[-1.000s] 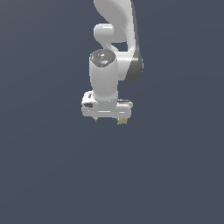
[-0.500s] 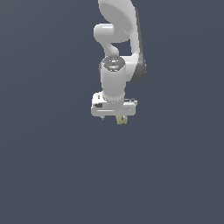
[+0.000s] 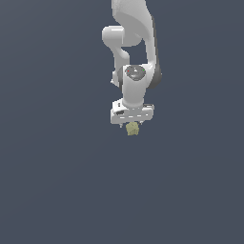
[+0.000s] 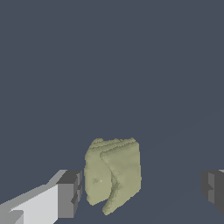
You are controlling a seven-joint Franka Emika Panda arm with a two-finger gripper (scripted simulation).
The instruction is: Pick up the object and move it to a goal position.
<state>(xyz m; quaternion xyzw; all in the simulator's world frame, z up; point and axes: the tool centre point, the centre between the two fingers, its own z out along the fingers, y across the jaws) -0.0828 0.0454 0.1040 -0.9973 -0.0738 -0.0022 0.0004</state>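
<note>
The object [image 3: 132, 128] is a small olive-yellow lump with stacked ridges, showing just below the white hand in the exterior view. In the wrist view the object [image 4: 113, 175] stands between my two fingers. My gripper [image 3: 132, 125] is open and straddles it. One grey fingertip [image 4: 69, 194] is almost against the object's side. The other fingertip [image 4: 213, 189] stands well apart from it. The gripper's midpoint [image 4: 141, 192] falls at the object's edge, so the object sits off-centre toward one finger.
The white arm [image 3: 133, 43] comes down from the top of the exterior view. The surface [image 3: 57, 181] is a plain dark grey-blue all round, with no other objects or goal marker in view.
The hand has moved toward the exterior view's right, from beside the object to over it. The object has stayed in place.
</note>
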